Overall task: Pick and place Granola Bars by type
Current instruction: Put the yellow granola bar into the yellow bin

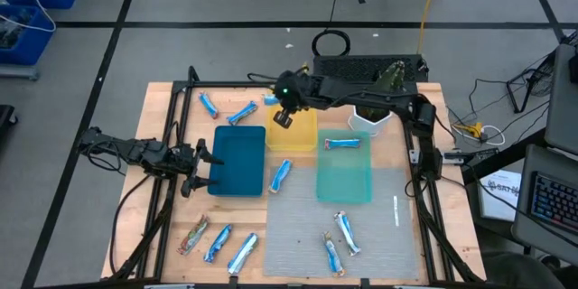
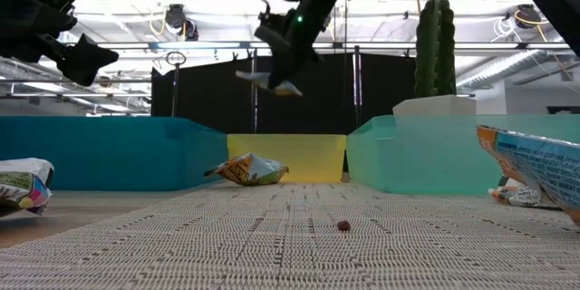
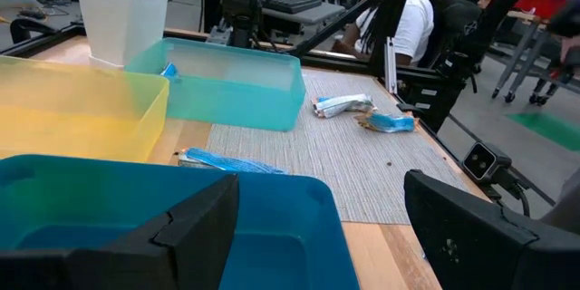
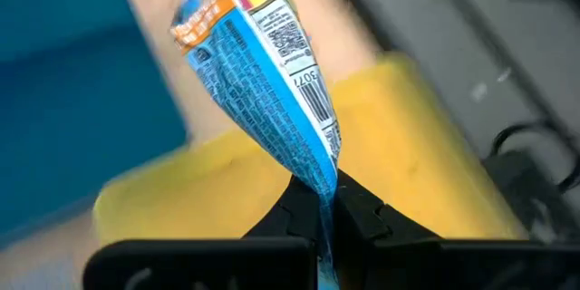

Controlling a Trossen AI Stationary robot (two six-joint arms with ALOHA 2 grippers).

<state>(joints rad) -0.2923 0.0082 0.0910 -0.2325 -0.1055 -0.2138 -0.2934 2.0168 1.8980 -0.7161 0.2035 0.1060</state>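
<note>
The granola bar [image 4: 263,82], pinched only by its wrapper end in the right gripper [image 4: 324,207] above the yellow tray [image 1: 291,133], could slip and miss; the left gripper [image 3: 317,227] waits wide open.

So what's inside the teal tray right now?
One blue-and-white granola bar lies in the teal tray, at its end nearest the white pot. The rest of the floor shows bare from above. The right gripper holds another bar over the yellow tray.
</note>
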